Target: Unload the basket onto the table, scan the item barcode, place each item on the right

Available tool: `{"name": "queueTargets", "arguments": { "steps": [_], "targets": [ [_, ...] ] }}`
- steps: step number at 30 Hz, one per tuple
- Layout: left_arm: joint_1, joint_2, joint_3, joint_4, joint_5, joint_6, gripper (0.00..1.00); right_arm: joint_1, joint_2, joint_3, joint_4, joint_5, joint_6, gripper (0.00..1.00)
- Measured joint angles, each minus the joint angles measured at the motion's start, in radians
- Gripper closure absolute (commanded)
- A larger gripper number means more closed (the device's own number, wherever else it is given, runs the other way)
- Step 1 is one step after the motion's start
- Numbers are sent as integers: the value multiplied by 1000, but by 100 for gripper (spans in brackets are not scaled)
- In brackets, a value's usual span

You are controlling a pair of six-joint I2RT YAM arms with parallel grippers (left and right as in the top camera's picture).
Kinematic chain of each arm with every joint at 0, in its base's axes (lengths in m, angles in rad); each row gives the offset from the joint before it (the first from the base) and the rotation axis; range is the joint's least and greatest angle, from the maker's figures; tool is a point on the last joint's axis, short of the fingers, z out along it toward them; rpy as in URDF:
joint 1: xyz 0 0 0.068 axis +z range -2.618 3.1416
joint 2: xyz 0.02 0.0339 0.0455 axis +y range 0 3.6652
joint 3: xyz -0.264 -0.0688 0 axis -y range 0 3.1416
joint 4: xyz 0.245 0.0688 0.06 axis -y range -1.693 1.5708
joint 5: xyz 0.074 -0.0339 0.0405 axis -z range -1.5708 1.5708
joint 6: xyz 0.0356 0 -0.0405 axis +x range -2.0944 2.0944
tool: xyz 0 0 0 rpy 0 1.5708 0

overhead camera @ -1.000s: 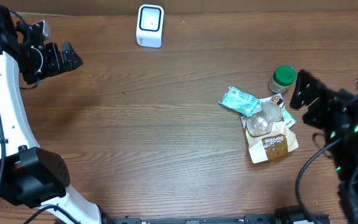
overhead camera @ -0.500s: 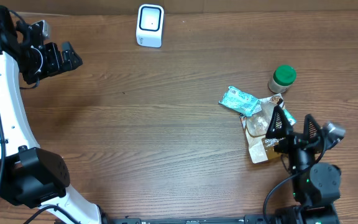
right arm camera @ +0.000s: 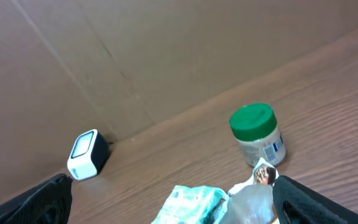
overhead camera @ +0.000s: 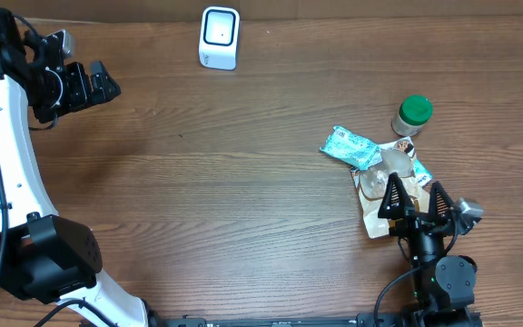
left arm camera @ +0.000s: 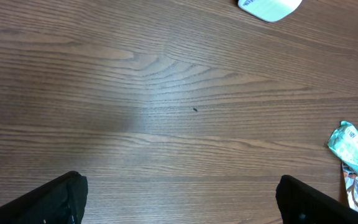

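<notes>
At the upper left of the overhead view, the left gripper (overhead camera: 107,82) hangs over bare wood at the edge of the table (overhead camera: 243,200). Its fingers stand apart with nothing between them. Its own camera shows the two dark fingertips (left arm camera: 55,199) in the bottom corners of the frame, with only wood grain between them.

Right of it, at the top centre of the overhead view, a small white scanner (overhead camera: 219,37) stands alone near the far edge of the table, well apart from both grippers. The left wrist view catches its lower edge at the top right of the frame. The right wrist view shows it at the lower left, in front of a brown cardboard wall (right arm camera: 135,56).

The goods lie in a loose cluster at the right of the overhead view. A teal packet (overhead camera: 350,147) is the leftmost. A crumpled clear wrapper (overhead camera: 390,173) sits just beside it, overlapping a brown pouch (overhead camera: 398,218) below. A jar with a green lid (overhead camera: 412,115) stands upright at the upper right of the cluster, close beside the rest.

The right gripper (overhead camera: 415,202) is at the lower right, over the bottom end of the brown pouch. Its fingers are spread wide and hold nothing. They do not touch the pouch.
</notes>
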Motion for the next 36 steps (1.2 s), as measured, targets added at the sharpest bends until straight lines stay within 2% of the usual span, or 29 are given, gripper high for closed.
{"name": "queueTargets", "arguments": {
  "steps": [8, 20, 36],
  "targets": [
    [0, 0, 0, 0, 0, 0, 0, 0, -19, -17, 17, -24, -33, 0],
    [0, 0, 0, 0, 0, 0, 0, 0, -19, -17, 6, -133, -239, 0],
    [0, 0, 0, 0, 0, 0, 0, 0, -19, -17, 5, -150, -262, 0]
  ]
}}
